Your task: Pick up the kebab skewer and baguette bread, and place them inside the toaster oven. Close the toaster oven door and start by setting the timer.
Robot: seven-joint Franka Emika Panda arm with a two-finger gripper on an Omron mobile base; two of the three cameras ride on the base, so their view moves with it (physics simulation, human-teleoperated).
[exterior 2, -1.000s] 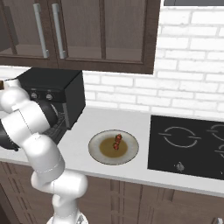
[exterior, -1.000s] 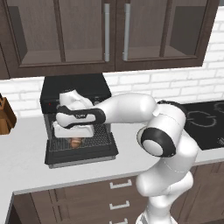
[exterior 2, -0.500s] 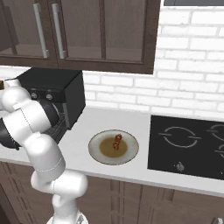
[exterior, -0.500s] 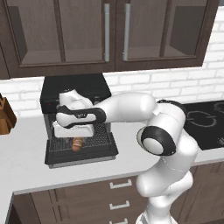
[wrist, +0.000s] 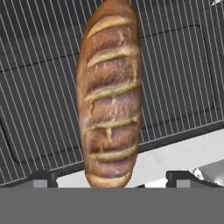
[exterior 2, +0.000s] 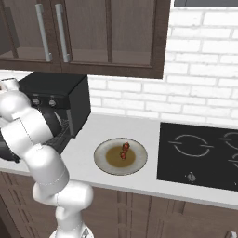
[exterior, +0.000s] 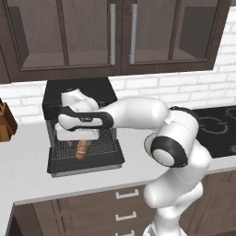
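Observation:
The baguette bread (wrist: 109,96), tan with paler slashes, lies on the wire rack (wrist: 175,65) of the black toaster oven (exterior: 78,92); from the left base view the baguette bread (exterior: 82,149) shows just under my hand. My gripper (wrist: 113,177) hangs open right above the loaf, its fingertips (wrist: 43,177) wide on either side and apart from the crust. The toaster oven door (exterior: 87,161) is folded down flat in front. The kebab skewer (exterior 2: 124,150), dark reddish-brown, rests on a round plate (exterior 2: 104,162) to the right of the toaster oven (exterior 2: 60,100).
A black cooktop (exterior 2: 204,153) is set into the counter at the right. A brown knife block (exterior: 4,122) stands at the far left. Dark wall cabinets (exterior: 120,37) hang above the oven, and white counter (exterior: 27,179) runs in front of the door.
The baguette has sunk a little out of the hand and now lies on the rack. The hand has hardly moved.

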